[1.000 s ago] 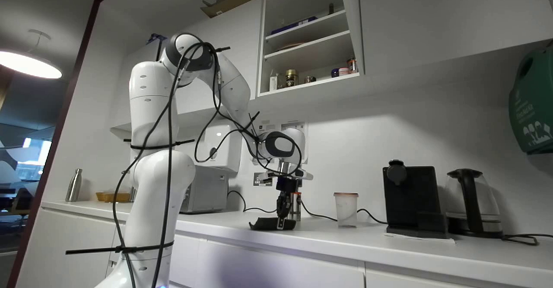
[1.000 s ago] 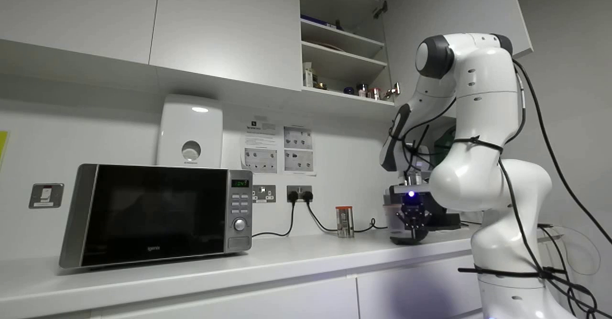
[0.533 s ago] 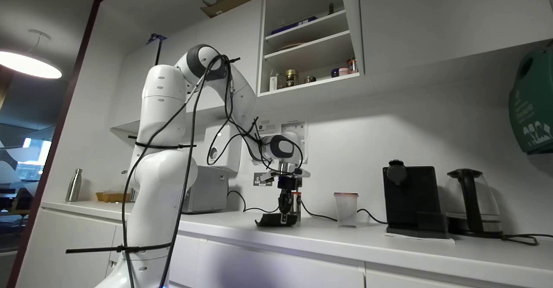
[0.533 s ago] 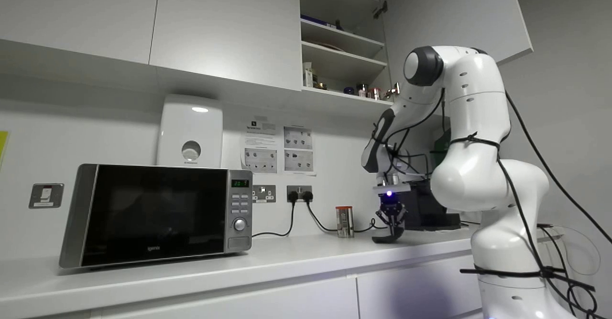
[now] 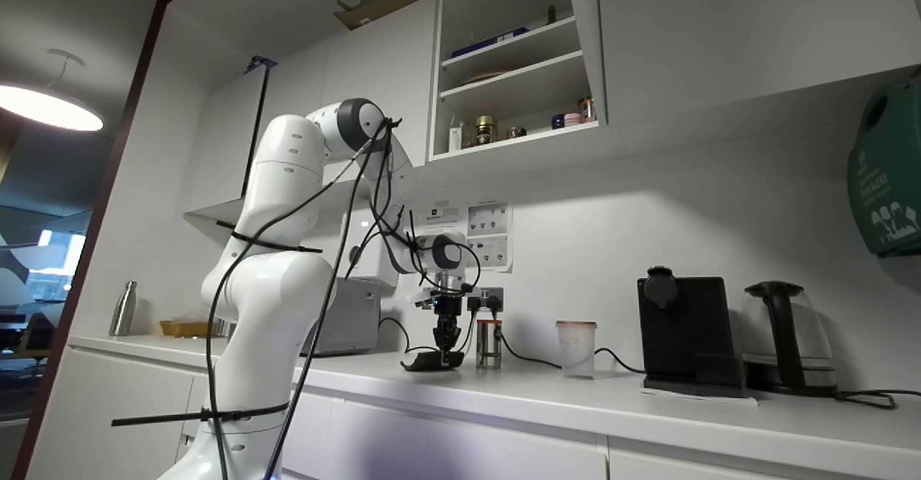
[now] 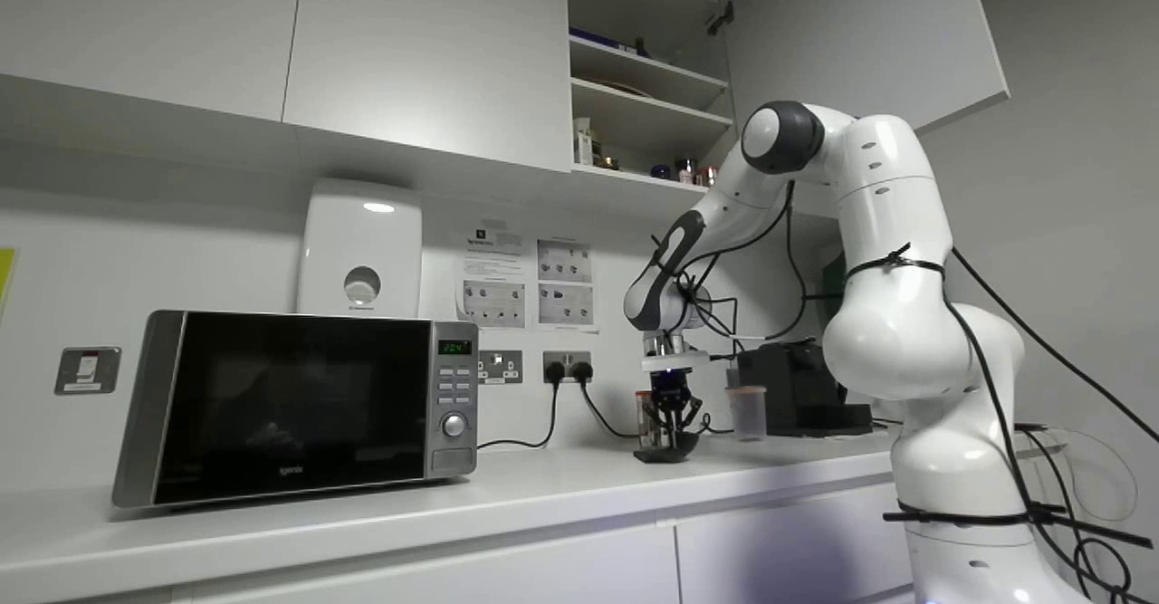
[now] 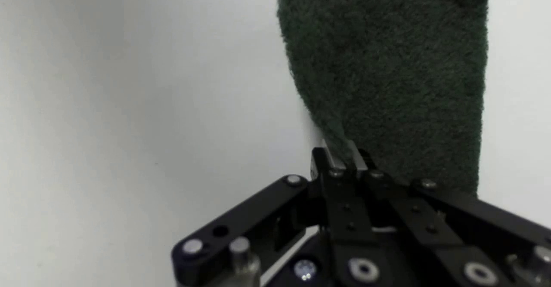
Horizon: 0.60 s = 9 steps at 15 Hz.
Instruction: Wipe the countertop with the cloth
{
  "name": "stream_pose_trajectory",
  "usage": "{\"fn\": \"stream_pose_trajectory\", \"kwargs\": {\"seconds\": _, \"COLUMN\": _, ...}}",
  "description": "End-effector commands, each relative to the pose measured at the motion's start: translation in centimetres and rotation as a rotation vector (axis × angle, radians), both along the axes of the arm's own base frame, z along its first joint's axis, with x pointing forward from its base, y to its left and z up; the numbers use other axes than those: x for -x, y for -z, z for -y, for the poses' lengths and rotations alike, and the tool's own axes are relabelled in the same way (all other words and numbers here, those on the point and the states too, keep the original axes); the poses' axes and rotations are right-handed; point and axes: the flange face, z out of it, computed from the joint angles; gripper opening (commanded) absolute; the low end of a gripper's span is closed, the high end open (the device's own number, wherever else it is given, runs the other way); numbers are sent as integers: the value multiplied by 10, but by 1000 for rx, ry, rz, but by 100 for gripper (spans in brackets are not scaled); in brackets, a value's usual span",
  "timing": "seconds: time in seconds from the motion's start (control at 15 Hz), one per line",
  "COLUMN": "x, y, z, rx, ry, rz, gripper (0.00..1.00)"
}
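Note:
The dark cloth [image 5: 421, 363] lies limp on the white countertop [image 5: 532, 396], its outer edge curled up a little. It also shows in an exterior view [image 6: 664, 454]. My gripper [image 5: 445, 355] points down and is shut on the cloth. In the wrist view, the fingertips [image 7: 344, 155] pinch a fold at the cloth's left edge. The rest of the dark green-grey cloth [image 7: 400, 80] spreads flat to the right, over the white countertop [image 7: 150, 106]. The cloth's far end leaves the wrist view at the top.
A tin with an orange lid [image 5: 488, 347] stands close to the gripper, with power cables behind. A plastic tub [image 5: 576, 350], black coffee machine [image 5: 683, 329] and kettle [image 5: 788, 340] stand farther along. A microwave [image 6: 299, 405] stands on the opposite side. An open cupboard [image 5: 514, 70] hangs above.
My gripper and the cloth have moved left in both exterior views, along the countertop to beside the tin, toward the microwave. The arm's elbow has lowered. The cloth stays gripped.

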Motion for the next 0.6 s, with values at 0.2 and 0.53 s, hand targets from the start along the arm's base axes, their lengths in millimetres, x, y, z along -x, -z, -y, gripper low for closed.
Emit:
{"fn": "stream_pose_trajectory", "kwargs": {"seconds": 0.2, "x": -47, "y": -7, "z": -105, "rx": -2, "ry": -179, "rz": 2, "gripper": 1}}
{"fn": "stream_pose_trajectory", "kwargs": {"seconds": 0.53, "x": -67, "y": 1, "z": -178, "rx": -14, "ry": -298, "rz": -5, "gripper": 1}}
